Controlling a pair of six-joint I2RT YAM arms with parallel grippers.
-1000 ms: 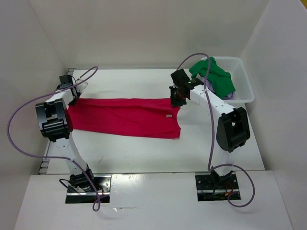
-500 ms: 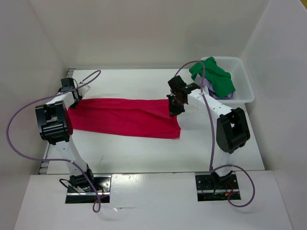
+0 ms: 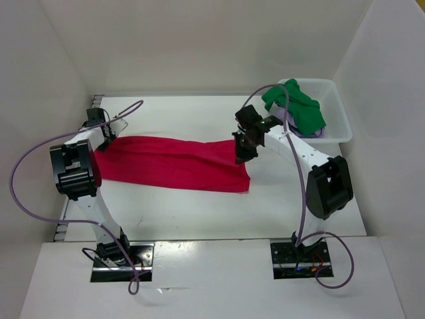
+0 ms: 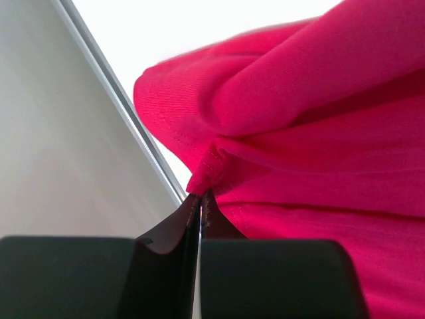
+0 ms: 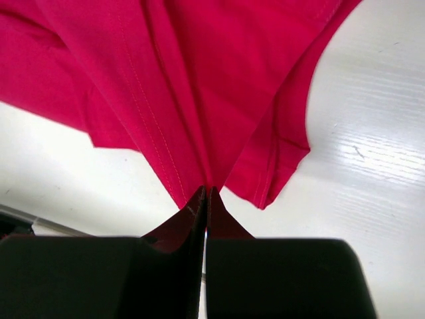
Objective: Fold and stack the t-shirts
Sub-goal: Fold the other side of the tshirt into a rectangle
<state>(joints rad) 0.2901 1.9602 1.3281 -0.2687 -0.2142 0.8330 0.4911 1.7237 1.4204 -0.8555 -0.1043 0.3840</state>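
The red t-shirt (image 3: 172,163) is stretched across the table between both arms. My left gripper (image 3: 105,141) is shut on the shirt's far-left edge; in the left wrist view the red cloth (image 4: 319,133) bunches at the closed tips (image 4: 200,197). My right gripper (image 3: 242,151) is shut on the far-right edge, lifted a little, and the red fabric (image 5: 199,80) hangs from its pinched tips (image 5: 206,191). The green t-shirt (image 3: 295,106) lies heaped in the white basket, with a sliver of lavender t-shirt (image 3: 317,133) under it.
The white plastic basket (image 3: 337,113) stands at the table's far right corner. White walls close in the table on the left, back and right. A metal rail (image 4: 126,113) runs along the table's left edge beside the left gripper.
The right gripper has carried its end of the red shirt slightly nearer and down, and the right arm's elbow has swung outward. The left gripper has barely moved.
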